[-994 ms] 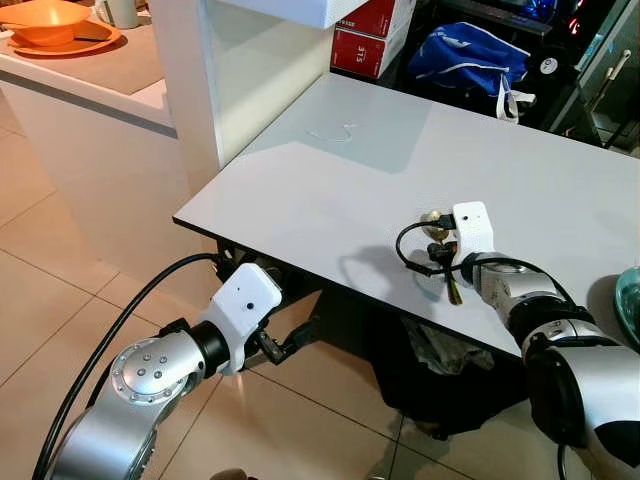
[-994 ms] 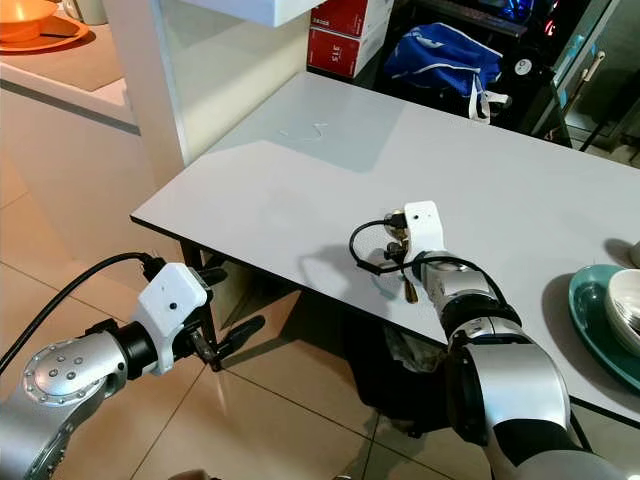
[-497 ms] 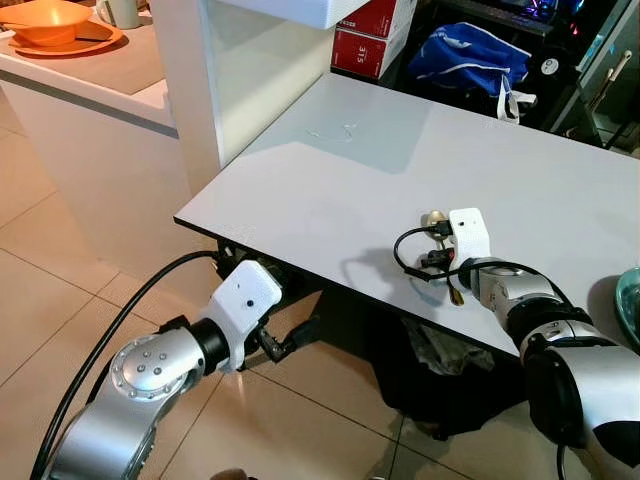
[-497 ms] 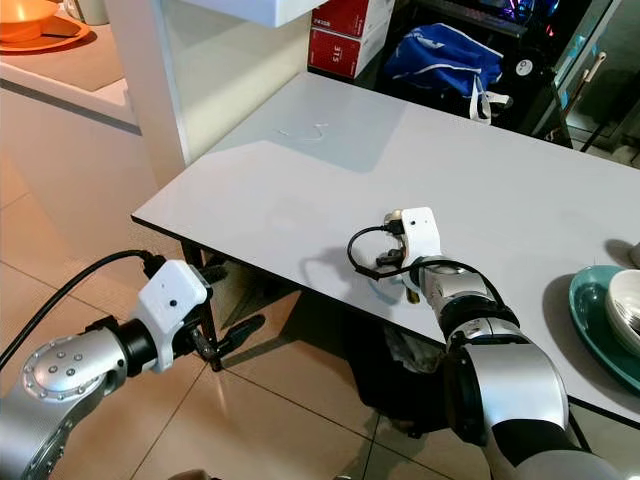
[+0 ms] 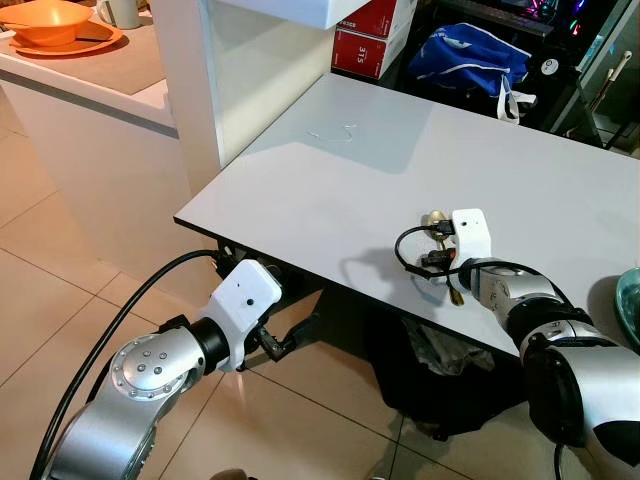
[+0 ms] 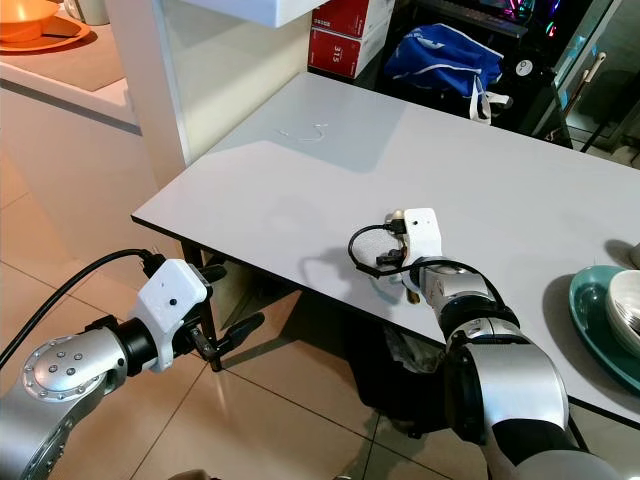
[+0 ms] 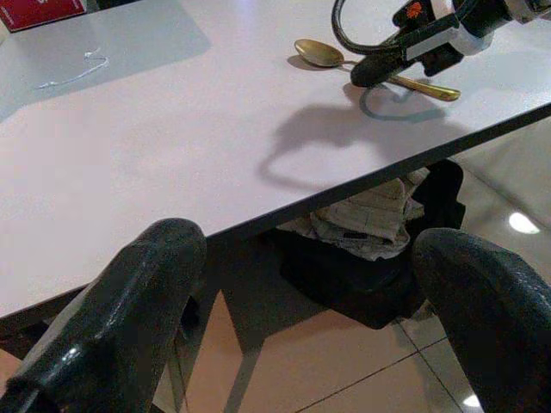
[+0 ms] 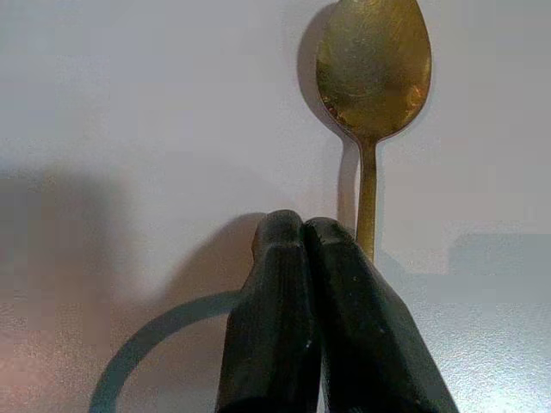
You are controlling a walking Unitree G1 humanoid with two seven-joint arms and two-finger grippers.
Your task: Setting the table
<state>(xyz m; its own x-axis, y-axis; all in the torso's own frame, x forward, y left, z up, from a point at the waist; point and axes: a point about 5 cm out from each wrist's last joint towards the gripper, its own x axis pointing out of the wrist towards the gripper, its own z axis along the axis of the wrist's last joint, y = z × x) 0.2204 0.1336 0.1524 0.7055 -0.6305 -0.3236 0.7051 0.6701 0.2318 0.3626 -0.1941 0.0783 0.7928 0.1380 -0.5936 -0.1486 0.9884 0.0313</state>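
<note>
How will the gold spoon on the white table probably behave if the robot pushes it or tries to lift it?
The gold spoon looks like metal, so it is probably stiff. It lies flat on the smooth white table, so a push would likely slide it, and it may be hard to grip. The right end effector, fingers closed, rests beside its thin handle.

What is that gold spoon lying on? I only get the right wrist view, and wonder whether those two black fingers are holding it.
Observer: The gold spoon lies on a white table, near its front edge.
Operator: And the fingers?
Observer: The right end effector is shut beside the handle, not around it.
Operator: Anything else set out?
Observer: A teal plate with a white bowl sits further right.
Operator: The other arm?
Observer: The left end effector hangs open below the table edge.
</note>
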